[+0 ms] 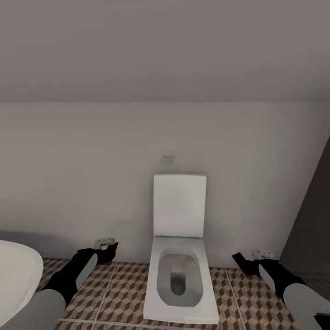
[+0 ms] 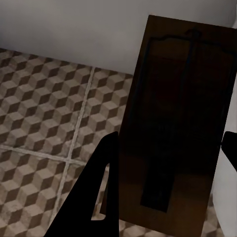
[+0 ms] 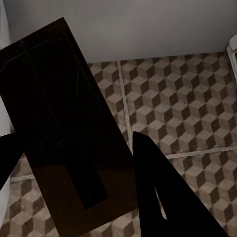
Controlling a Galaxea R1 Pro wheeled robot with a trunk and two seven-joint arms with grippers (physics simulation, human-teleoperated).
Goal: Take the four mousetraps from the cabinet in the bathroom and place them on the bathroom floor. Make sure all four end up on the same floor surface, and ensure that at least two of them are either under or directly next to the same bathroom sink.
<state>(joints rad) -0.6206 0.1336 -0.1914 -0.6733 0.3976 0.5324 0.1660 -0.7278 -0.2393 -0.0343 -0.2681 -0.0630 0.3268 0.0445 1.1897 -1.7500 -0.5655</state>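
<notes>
here the robot faces a white toilet (image 1: 180, 275) with its lid up against a pale wall (image 1: 91, 160). the bathroom floor (image 1: 114, 293), tiled in brown, beige and grey cubes with pale grout lines, runs under the toilet and off to both sides. a rounded white shape (image 1: 16, 275), cut off by the picture's lower left corner, sits just beside the left arm; what it is cannot be told from here. a small plate (image 1: 167, 159) is fixed on the wall above the lid. a dark grey panel (image 1: 311, 220) rises along the right edge.

the left gripper (image 1: 107, 250) hangs above the tiles on the toilet's left side, and something dark shows at its tip. in the left wrist view a mousetrap (image 2: 180, 128), a flat dark-brown rectangle with a thin wire outline on its face, sits between the black fingers (image 2: 96, 197), which are pinching it by its edges, above the tiles near the foot of the wall.

the right gripper (image 1: 245, 262) hangs above the floor on the toilet's right side. in the right wrist view a second mousetrap (image 3: 64, 123) lies tilted between the two black fingers (image 3: 158, 192), pinched the same way, above the floor where tile meets wall.
</notes>
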